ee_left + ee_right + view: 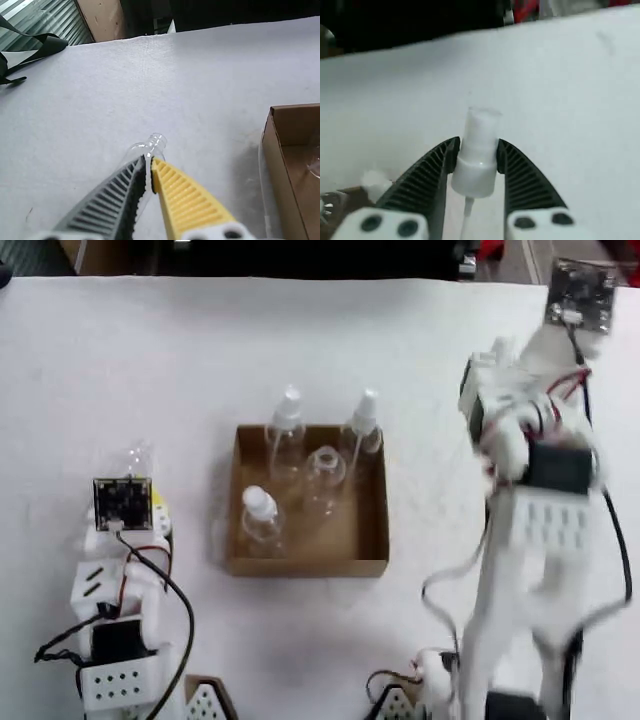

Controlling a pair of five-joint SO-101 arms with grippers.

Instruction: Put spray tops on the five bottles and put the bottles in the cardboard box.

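Only one hand full over your desk (300, 330): your left hand (149, 161) is shut and empty above a clear uncapped bottle (151, 143), left of the cardboard box (376, 530). That box holds four bottles (three wear spray tops, the middle bottle (325, 472) is open). Right of it, your right hand (476, 147) clamps a white spray top (481, 125) by its sides
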